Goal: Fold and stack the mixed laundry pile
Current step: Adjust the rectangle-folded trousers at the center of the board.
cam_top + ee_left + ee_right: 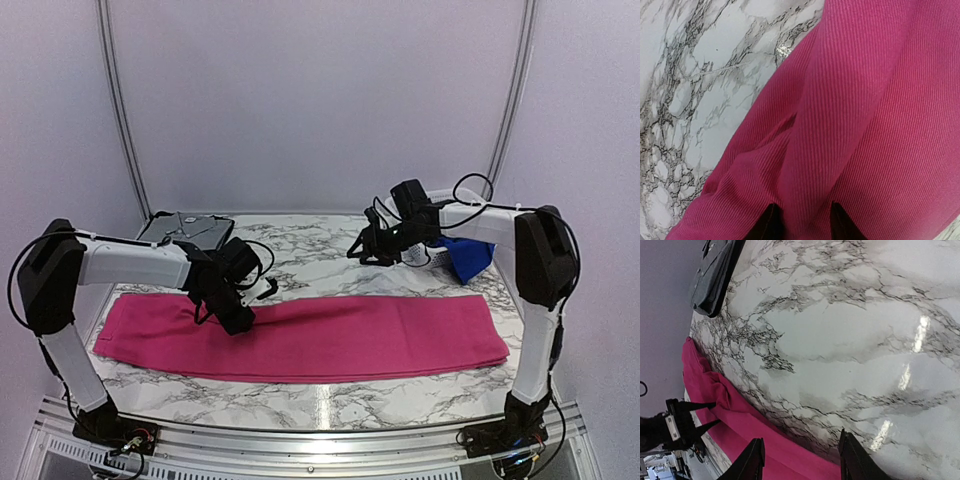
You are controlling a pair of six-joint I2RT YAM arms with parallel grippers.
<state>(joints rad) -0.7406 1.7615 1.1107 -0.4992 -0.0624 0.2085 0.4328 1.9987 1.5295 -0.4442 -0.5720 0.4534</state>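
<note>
Pink garment [380, 340]: lies flat on the marble desk [320, 262] as a long band running left to right across its near half and reaching almost to both sides. Its far edge is puckered where the left arm [130, 262] comes down on it, left of centre.

Left jaws: set down on the pink garment at that far edge. The left wrist view shows the two dark fingers [771, 225] either side of a raised ridge of the ribbed cloth, which fills the gap between them. Both fingers touch the cloth. Whether they are actually clamping it cannot be told.

Right jaws: spread, with nothing between them. They hang clear above bare marble toward the back right of the desk, beyond the pink garment's far edge. The right wrist view looks between the fingers [752, 460] onto that edge and the desk top.

Blue garment [468, 257]: bunched at the far right of the desk, partly hidden behind the right arm [480, 218], well apart from the pink garment.

Dark grey tray [185, 230]: at the far left corner of the desk, just behind the left arm, not touching either garment.
</note>
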